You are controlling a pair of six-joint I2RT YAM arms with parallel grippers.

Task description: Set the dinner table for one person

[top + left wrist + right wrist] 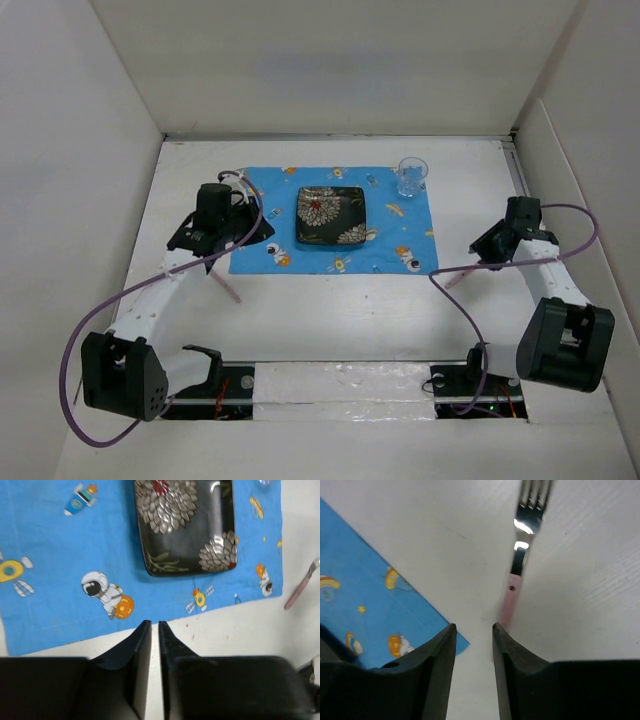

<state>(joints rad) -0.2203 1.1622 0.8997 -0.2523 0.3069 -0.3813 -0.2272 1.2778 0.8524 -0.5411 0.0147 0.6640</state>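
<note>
Tabletop is white and walled by upright panels. Toward its far edge lies a blue mat carrying a black flowered plate, with a glass at the mat's far right corner. My left hand hovers at the mat's near edge, fingers almost together, empty. My right hand is slightly apart and empty, with a pink-handled fork just beside it.

Top camera: high behind near edge, looking down on whole bench. Left wrist camera: close above blue mat, facing plate. Right wrist camera: even lower, skimming bench (mat corner shared).
</note>
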